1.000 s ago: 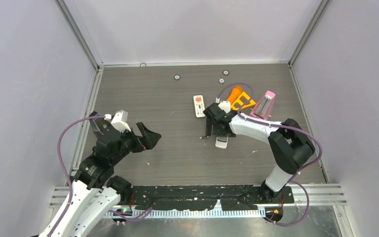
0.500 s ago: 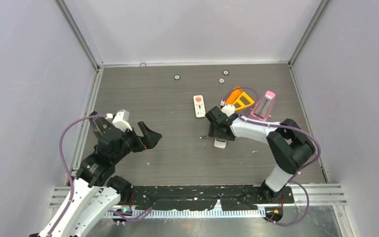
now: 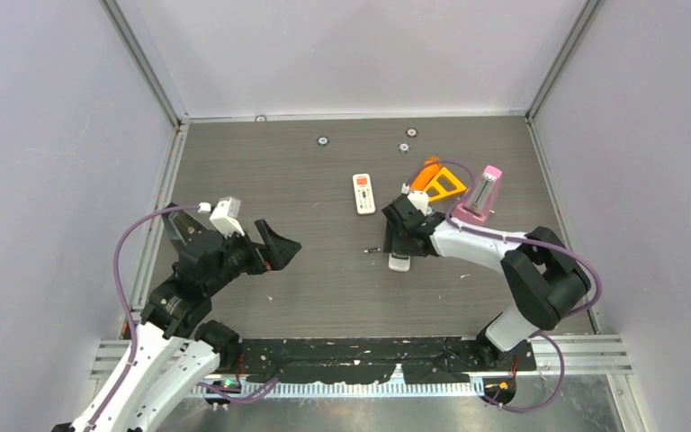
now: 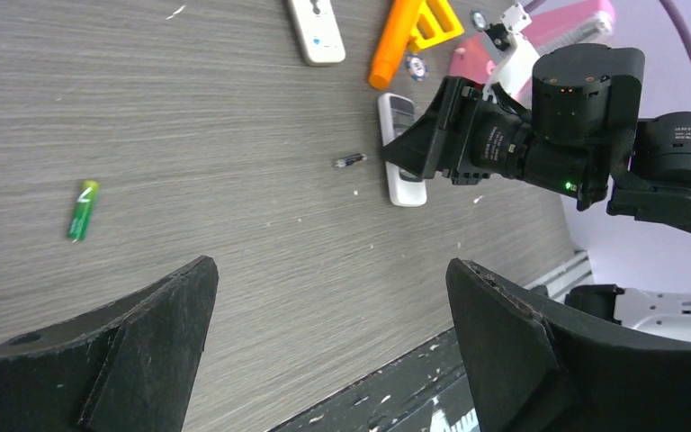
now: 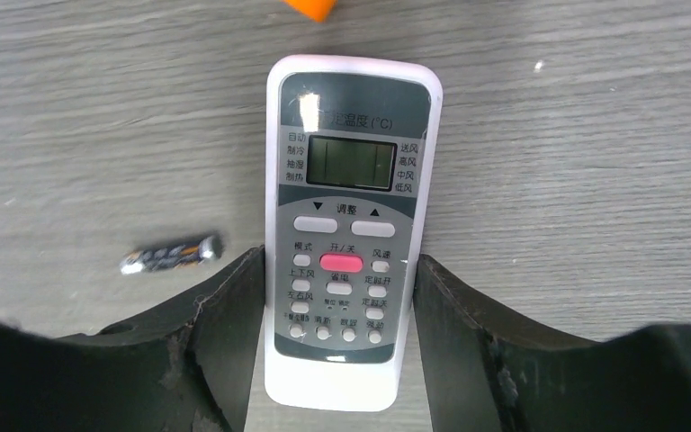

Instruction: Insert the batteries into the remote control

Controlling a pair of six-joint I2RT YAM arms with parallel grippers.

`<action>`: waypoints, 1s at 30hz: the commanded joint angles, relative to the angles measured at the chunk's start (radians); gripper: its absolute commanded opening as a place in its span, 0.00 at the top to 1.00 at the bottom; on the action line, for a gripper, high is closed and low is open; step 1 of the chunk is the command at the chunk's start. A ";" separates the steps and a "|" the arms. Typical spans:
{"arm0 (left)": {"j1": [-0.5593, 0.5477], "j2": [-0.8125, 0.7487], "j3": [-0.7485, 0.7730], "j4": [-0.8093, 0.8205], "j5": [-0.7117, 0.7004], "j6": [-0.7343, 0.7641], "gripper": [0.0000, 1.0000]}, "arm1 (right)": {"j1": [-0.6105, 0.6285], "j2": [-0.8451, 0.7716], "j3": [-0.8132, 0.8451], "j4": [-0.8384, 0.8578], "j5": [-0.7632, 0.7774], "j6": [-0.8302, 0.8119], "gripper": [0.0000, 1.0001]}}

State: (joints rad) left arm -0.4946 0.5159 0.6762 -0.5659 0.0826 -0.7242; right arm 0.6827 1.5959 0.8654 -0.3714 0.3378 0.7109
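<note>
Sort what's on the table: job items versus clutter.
Job: grey remote, straddled by the right gripper; dark battery beside it; green battery.
Clutter: second white remote, orange tool, yellow piece, pink-topped object, small discs.

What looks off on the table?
The grey-faced remote lies buttons-up, so no battery compartment shows. Cells lie scattered: a dark battery loose just left of it in the right wrist view, a green battery alone, well apart. White specks litter the table.

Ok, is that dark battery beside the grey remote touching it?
Apart. The right wrist view shows a strip of bare table between the dark battery and the left edge of the grey remote.
</note>
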 commanded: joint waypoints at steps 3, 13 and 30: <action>0.004 -0.004 -0.028 0.202 0.146 0.028 0.00 | -0.004 -0.204 -0.003 0.136 -0.282 -0.211 0.67; 0.004 0.020 -0.078 0.523 0.404 -0.020 0.00 | 0.005 -0.452 -0.097 0.514 -0.963 -0.136 0.67; 0.004 0.037 0.105 0.742 0.778 0.195 0.00 | 0.108 -0.559 -0.091 0.963 -1.229 0.237 0.63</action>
State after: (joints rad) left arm -0.4942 0.4854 0.6731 0.0799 0.6632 -0.6182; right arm 0.7517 1.0599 0.7364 0.4591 -0.8062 0.8845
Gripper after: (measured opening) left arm 0.995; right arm 0.621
